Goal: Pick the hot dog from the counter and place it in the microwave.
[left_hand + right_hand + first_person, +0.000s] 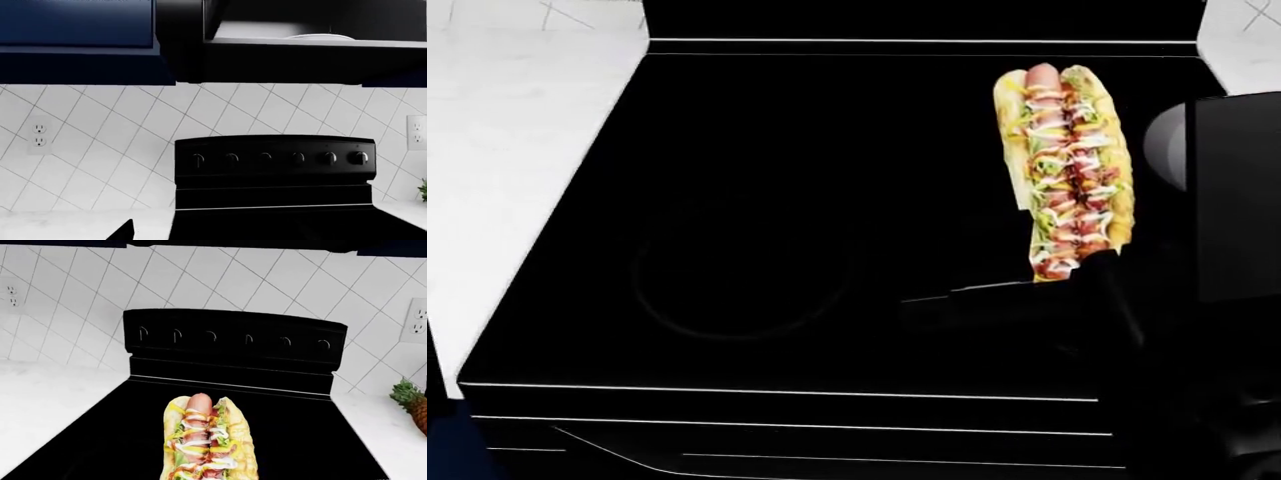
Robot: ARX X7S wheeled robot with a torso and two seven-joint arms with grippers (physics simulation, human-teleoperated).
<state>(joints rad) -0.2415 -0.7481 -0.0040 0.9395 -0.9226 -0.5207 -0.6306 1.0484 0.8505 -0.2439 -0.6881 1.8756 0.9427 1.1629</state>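
I've got the hot dog [1064, 170] in my right pincer [1068, 285], gripped at its near end, long axis pointing far, over the stove [734, 200]. Microwave [293, 45] is above, open. Left pincer: can't tell.

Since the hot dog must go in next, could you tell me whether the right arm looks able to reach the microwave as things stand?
Probably yes: the microwave hangs open above the stove, nothing blocks its opening, and the right gripper already holds the hot dog.

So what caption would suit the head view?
Right claw holding a hot dog above the black stovetop.
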